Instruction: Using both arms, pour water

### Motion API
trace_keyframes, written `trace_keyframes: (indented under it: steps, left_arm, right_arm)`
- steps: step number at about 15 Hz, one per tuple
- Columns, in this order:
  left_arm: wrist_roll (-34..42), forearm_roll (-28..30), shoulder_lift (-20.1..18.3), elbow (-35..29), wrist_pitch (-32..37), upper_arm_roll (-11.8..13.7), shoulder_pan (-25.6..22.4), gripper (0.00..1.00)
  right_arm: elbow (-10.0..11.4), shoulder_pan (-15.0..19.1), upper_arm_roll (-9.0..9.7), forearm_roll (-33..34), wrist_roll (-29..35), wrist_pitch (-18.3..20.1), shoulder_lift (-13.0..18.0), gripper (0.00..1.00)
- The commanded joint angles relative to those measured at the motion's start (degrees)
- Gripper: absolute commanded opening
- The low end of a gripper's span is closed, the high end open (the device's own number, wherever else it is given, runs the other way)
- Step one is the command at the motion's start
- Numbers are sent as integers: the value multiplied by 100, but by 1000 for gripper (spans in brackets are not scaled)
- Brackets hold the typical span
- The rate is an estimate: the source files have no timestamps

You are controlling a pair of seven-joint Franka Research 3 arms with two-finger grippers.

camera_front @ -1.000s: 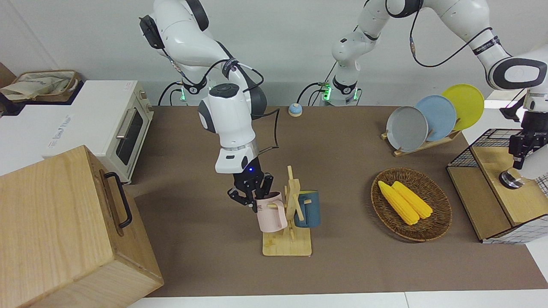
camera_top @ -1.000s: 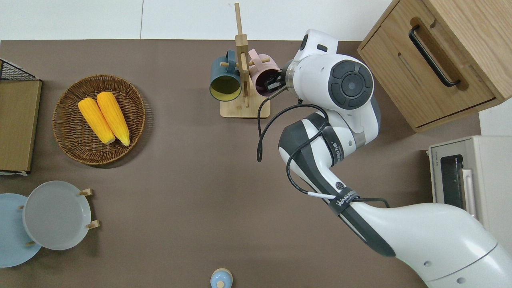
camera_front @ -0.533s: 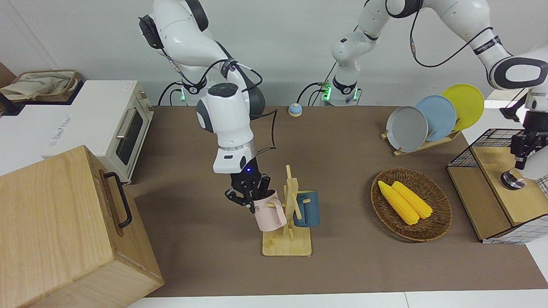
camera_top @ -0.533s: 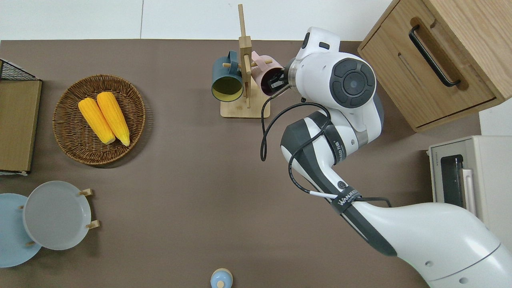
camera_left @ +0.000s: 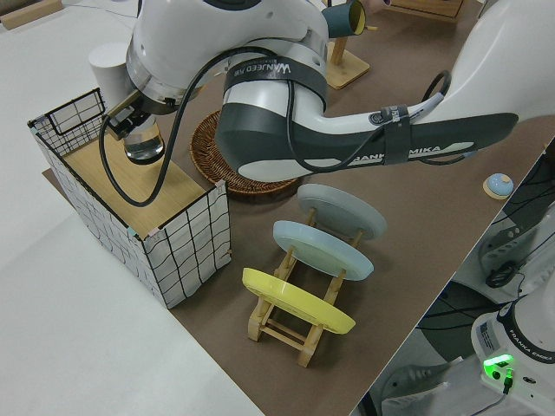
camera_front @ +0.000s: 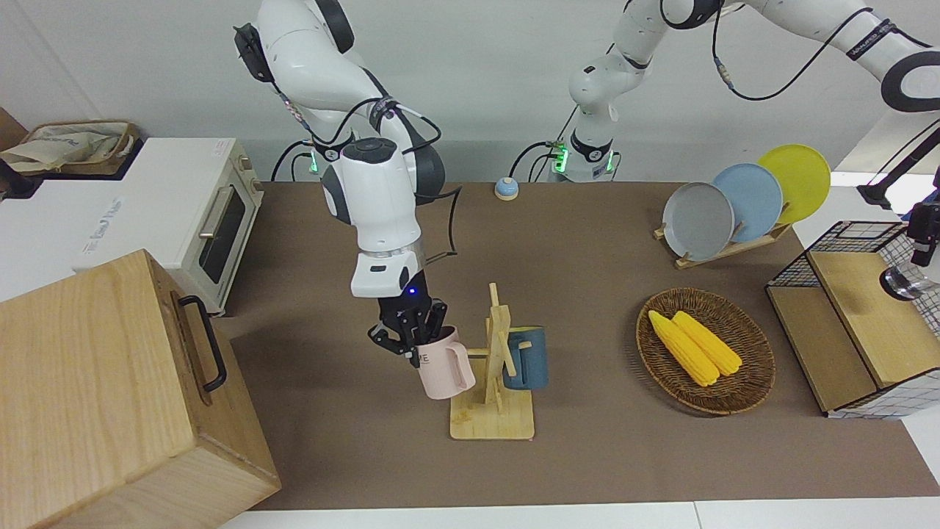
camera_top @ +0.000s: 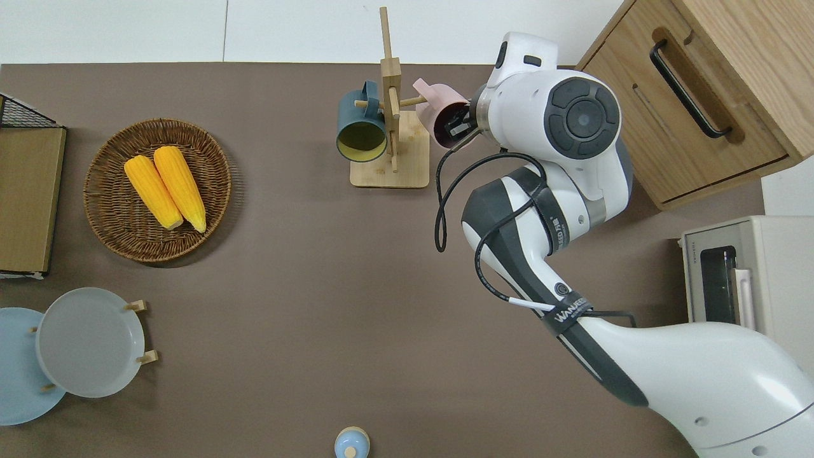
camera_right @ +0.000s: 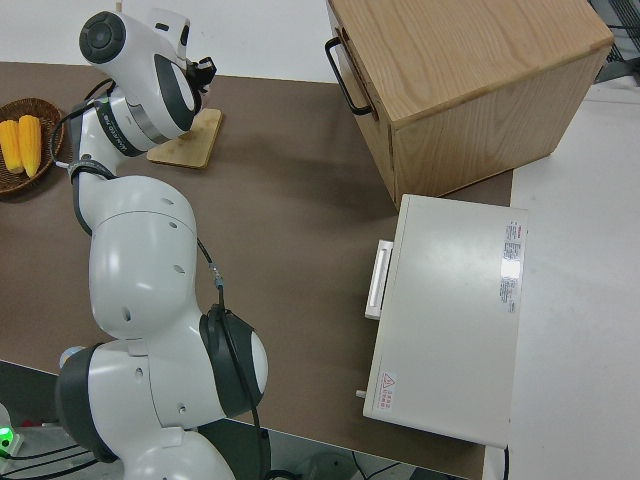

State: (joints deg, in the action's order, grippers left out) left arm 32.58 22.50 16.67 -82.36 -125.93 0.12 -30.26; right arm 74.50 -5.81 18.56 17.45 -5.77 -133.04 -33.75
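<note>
Right hand point(camera_front: 413, 339) grips pink mug point(camera_front: 444, 365) beside rack point(camera_front: 496, 360); left hand point(camera_left: 130, 121) grasps glass point(camera_left: 143, 143).

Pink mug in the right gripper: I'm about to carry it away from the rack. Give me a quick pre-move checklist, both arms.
1. Right gripper grips the pink mug at its rim: ok.
2. Mug's handle clear of the rack peg: cannot tell; the overhead view shows the peg tip very close to it.
3. Blue mug hangs on its own peg, apart from the pink one: ok.
4. Left gripper holds the glass over the wire-sided box: ok.
5. Water in the glass: cannot tell.
</note>
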Motion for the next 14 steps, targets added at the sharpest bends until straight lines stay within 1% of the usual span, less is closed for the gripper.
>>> trace_keyframes:
  steps: [1,3,4,5,6,9,11,14]
  left_arm:
    - [-287,-176,-199,176,156,32,46,0]
    - [-462,-325,-330,89,174,15,81,0]
    - [-567,-456,-383,19,235,15,160,0]
    - [-794,-675,-523,-86,313,6,274,0]
    - [-979,-799,-637,-218,306,6,362,0]
    - [-1349,-1037,-1015,-692,305,6,547,0]
    - [-1683,-1169,-1314,-1052,262,6,740,0]
    - [-2079,-1362,-1666,-1422,262,6,951,0]
  right_arm:
    - [29,212,130,65,-354,260,115,0]
    - [29,413,322,74,-390,322,115,0]
    - [29,545,471,100,-442,392,115,0]
    - [29,738,647,118,-582,497,115,0]
    - [29,835,718,118,-636,541,123,0]
    - [29,950,771,135,-671,691,124,0]
    - [20,959,763,144,-689,761,176,0]
    - [12,968,719,144,-750,893,273,0]
